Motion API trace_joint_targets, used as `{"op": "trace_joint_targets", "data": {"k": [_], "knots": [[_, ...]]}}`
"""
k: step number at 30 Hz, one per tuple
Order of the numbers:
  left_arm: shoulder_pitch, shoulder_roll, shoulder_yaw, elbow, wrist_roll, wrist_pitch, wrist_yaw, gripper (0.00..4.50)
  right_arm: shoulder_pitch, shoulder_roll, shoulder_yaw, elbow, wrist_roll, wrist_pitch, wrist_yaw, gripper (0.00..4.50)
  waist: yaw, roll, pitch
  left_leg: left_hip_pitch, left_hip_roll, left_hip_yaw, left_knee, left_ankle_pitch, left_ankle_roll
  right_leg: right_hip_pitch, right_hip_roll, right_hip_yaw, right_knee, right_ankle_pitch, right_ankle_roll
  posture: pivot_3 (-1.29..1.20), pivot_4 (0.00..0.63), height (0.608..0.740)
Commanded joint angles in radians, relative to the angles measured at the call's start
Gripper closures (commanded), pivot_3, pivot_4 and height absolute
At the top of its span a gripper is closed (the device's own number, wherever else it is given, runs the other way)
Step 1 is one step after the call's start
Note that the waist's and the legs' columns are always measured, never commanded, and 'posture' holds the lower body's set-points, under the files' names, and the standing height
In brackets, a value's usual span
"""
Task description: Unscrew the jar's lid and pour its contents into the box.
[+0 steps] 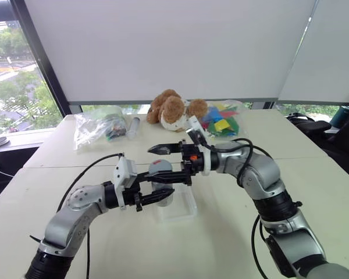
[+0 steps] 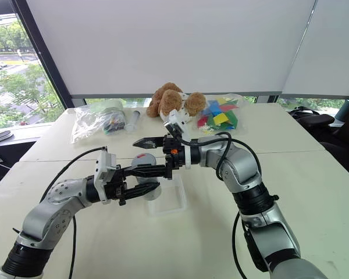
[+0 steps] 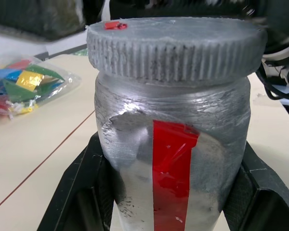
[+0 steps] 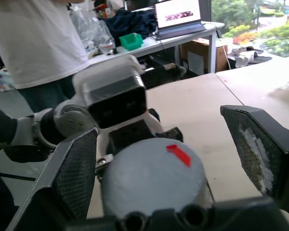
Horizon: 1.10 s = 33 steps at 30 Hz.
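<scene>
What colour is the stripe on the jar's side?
Red, on the silvery-grey jar; it shows best in the left wrist view.

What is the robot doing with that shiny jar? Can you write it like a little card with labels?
jar: silvery with a red stripe, upright, held above the box
lid: still on the jar, red mark on top
left gripper: shut on the jar
right gripper: open, fingers either side of the lid, not gripping it
box: clear tray on the table
behind: teddy bear, bag of colourful blocks
</scene>
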Motion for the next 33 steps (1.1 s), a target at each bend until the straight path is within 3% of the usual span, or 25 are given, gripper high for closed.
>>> {"op": "trace_joint_targets", "data": {"k": [1,33], "knots": [[-0.004,-0.001,0.012,-0.034,-0.010,-0.011,0.003,2.34,-0.037,0.012,-0.005,0.006,-0.013,-0.026,0.002,0.06,-0.002,0.000,0.000,0.000,0.000,0.000,0.000,0.000,0.000,0.000,0.000,0.000,0.000,0.000,0.000,0.00,0.150,0.740],[0.019,0.017,0.016,-0.048,-0.026,0.002,-0.009,2.34,0.014,-0.075,-0.086,0.016,0.061,-0.037,0.135,0.06,-0.002,0.000,0.000,0.000,0.000,0.000,0.000,0.000,0.000,0.000,0.000,0.000,0.000,0.000,0.000,0.00,0.150,0.740]]}}
